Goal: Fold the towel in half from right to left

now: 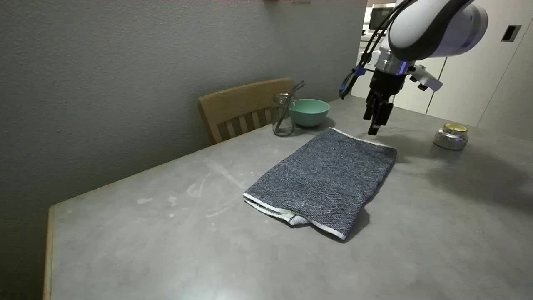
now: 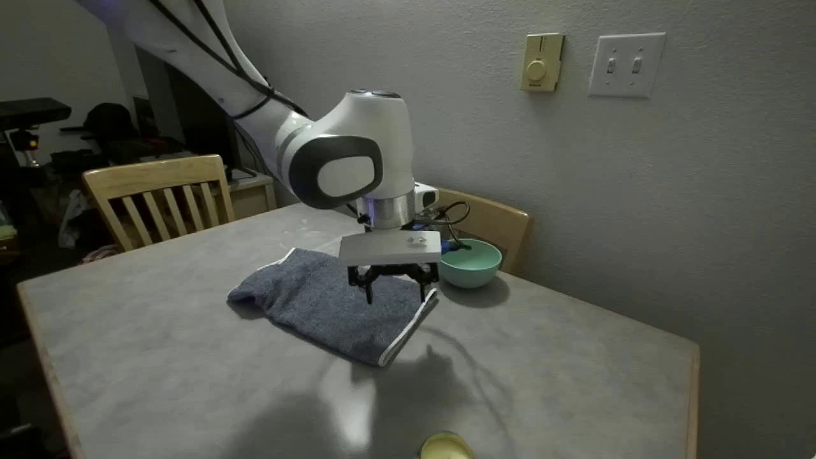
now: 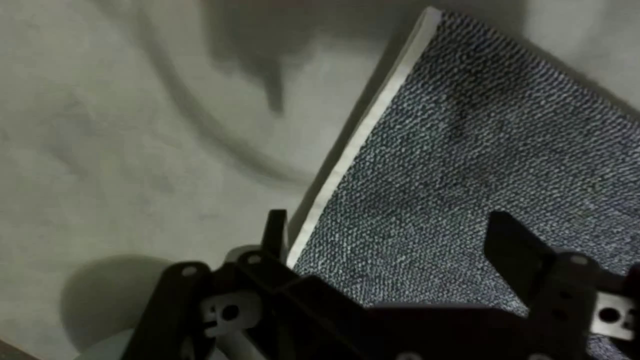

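Wrist view: on the left, the grey tabletop [image 3: 125, 190] bears dark shadows; then comes the gripper [image 3: 387, 217], released, its fingers [image 3: 275, 230] spread well apart, one beside the pale hem of the towel [image 3: 475, 165], the other over the dark weave, which runs off to the right.

In an exterior view, a slatted chair [image 2: 156, 175] stands beyond the tabletop's far left edge. Next, the towel lies between the left corner and the edge along the wall [image 2: 733, 159], with the gripper above its right-hand end. Farther right, a yellow-topped jar [image 2: 446, 448] is cut off at the bottom, and a green bowl [image 2: 470, 274] sits near the wall-side edge, a second chair [image 2: 494, 220] behind it.

In an exterior view, pale smudges [image 1: 172, 201] mark the tabletop between its left corner and the towel. A glass jar [image 1: 278, 127], a thin grey utensil [image 1: 297, 86] leaning in it, stands near the wall-side edge, just left of the bowl. Under the towel's near end show a second white hem and a striped patch; the gripper is by its far end. Well to the right, the yellow-topped jar stands toward the far edge.
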`<state>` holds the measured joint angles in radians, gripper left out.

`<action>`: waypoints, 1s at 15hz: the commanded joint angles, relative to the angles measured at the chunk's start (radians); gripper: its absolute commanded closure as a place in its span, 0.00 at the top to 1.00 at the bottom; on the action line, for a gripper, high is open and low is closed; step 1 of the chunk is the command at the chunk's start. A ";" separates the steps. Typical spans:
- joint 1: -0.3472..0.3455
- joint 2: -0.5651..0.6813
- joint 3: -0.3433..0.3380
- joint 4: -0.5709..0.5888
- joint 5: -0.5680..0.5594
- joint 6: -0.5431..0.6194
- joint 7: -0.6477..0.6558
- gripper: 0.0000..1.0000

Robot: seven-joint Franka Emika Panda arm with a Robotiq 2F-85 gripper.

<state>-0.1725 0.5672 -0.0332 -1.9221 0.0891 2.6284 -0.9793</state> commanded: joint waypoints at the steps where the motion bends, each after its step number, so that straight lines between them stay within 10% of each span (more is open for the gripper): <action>1: -0.031 0.008 0.033 0.006 -0.043 0.001 0.036 1.00; 15: -0.027 0.141 0.026 0.085 -0.073 -0.083 0.339 1.00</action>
<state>-0.1781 0.6736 -0.0210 -1.8851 0.0423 2.5817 -0.6956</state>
